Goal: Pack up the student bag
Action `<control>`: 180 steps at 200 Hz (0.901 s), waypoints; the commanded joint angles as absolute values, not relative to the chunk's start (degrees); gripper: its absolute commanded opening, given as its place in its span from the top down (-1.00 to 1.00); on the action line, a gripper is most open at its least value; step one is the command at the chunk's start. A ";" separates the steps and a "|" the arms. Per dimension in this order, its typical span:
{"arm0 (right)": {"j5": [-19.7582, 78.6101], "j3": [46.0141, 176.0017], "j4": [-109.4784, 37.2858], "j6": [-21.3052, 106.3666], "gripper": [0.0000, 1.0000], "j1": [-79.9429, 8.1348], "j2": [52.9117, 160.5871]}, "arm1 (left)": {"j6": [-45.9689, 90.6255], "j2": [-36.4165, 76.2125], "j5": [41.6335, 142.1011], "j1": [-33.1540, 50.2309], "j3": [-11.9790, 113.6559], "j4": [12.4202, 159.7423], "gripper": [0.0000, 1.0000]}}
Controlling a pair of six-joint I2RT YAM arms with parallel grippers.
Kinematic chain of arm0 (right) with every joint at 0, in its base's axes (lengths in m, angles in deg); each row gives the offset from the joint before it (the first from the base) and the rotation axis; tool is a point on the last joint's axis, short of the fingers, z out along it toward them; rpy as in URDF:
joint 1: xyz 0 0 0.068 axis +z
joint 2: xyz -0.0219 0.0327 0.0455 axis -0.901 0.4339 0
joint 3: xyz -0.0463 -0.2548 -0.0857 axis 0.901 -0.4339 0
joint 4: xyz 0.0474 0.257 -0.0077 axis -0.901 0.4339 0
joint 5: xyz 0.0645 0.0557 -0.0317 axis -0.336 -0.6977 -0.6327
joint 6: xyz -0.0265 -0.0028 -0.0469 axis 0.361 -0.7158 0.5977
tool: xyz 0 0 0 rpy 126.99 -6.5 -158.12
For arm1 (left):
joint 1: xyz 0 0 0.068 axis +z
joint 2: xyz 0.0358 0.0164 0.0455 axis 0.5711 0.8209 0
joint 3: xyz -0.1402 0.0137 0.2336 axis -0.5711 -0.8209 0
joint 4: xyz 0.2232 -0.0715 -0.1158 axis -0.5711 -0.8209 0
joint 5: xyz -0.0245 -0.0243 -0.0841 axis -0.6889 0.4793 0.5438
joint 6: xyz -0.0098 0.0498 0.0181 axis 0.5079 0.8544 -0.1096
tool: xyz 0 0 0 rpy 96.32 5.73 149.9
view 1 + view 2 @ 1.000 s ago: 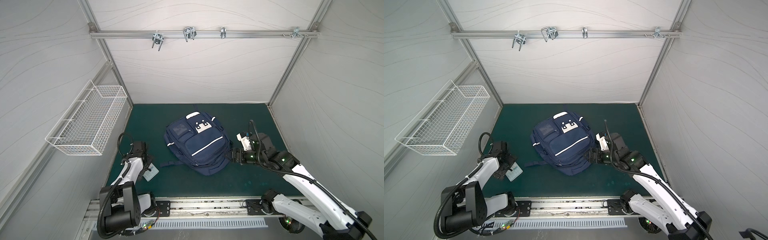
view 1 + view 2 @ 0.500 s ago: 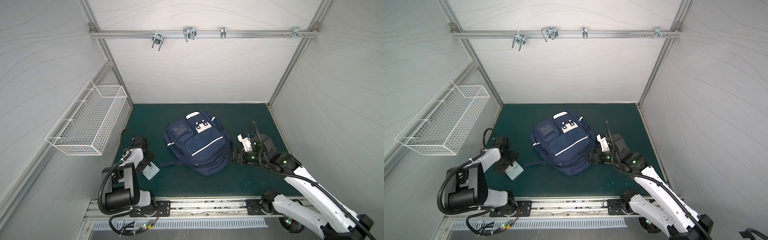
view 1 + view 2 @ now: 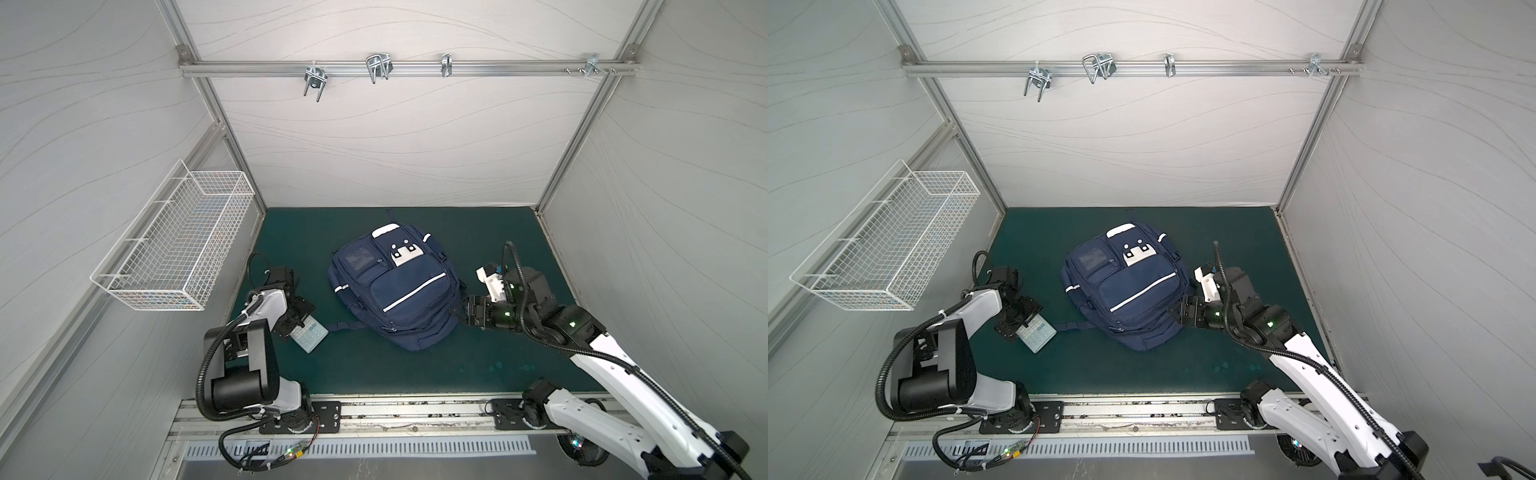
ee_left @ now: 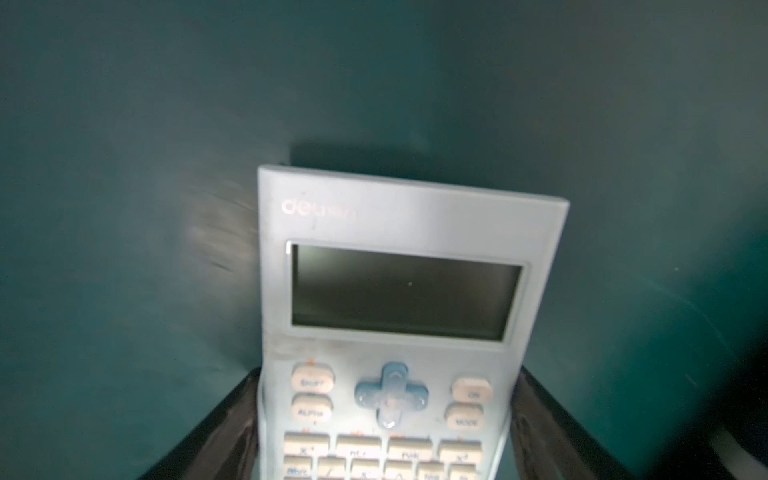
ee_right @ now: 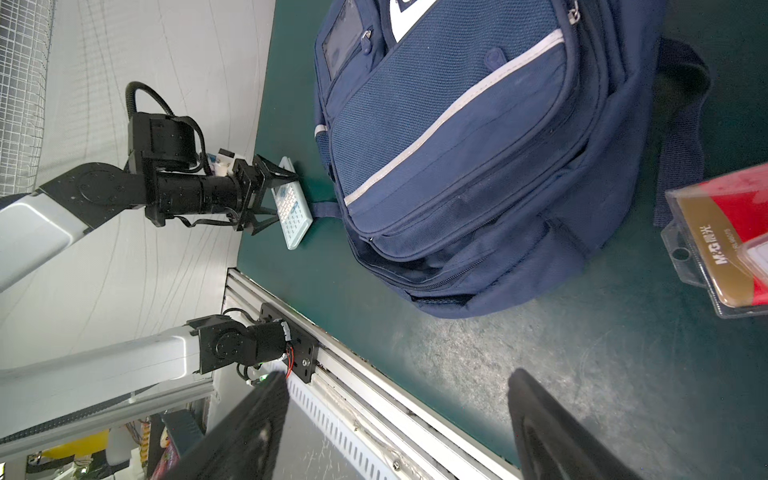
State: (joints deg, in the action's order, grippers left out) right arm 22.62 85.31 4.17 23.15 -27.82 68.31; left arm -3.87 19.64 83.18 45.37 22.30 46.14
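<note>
Navy fabric fills the middle of the green worktop (image 3: 511, 249): the student bag (image 3: 399, 291) lies flat on its back in both top views (image 3: 1129, 291). Its front pockets face up, its top end points toward the rear wall, and white stripes slant across the front. A thin strap (image 3: 338, 326) trails from its near-left side and ends just beside a pale blue calculator (image 3: 309, 337), which lies face up near the worktop's left edge.

The left gripper (image 3: 296, 326) is down at that calculator. In the left wrist view its black fingers (image 4: 224, 424) stand along both long edges at the keypad end (close against them, though I cannot tell whether they actually squeeze it). The dark screen end points away from the wrist.

The right gripper (image 3: 463, 311) sits low by the bag's right side, near its bottom corner, and points toward it. In the right wrist view its fingers (image 5: 249, 432) are spread wide with nothing between them, only bare worktop and the metal rail (image 5: 365, 386) beyond. In that view a red-and-gold blister pack (image 5: 727, 249) lies flat on the worktop near the bag's shoulder strap (image 5: 681, 124), apart from the fingers. A white wire basket (image 3: 178, 249) hangs on the left wall.
</note>
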 commanded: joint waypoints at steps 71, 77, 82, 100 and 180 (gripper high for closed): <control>17.68 101.65 -2.49 22.72 -0.59 -16.54 87.99 | -11.80 6.41 93.85 24.32 39.47 43.85 0.26; 17.78 102.96 -2.71 22.70 -0.59 -16.32 89.28 | -12.67 6.16 94.47 22.91 39.85 44.25 0.26; 17.77 103.85 -2.84 22.58 -0.59 -16.04 90.29 | -13.51 5.80 94.77 21.84 40.08 44.40 0.26; 18.19 106.78 -3.64 22.22 -0.57 -14.58 93.32 | -16.14 4.86 97.42 18.74 40.08 46.55 0.27; 20.41 109.51 -7.23 17.13 -0.18 -9.88 101.53 | -17.05 2.88 103.48 14.54 41.55 47.26 0.28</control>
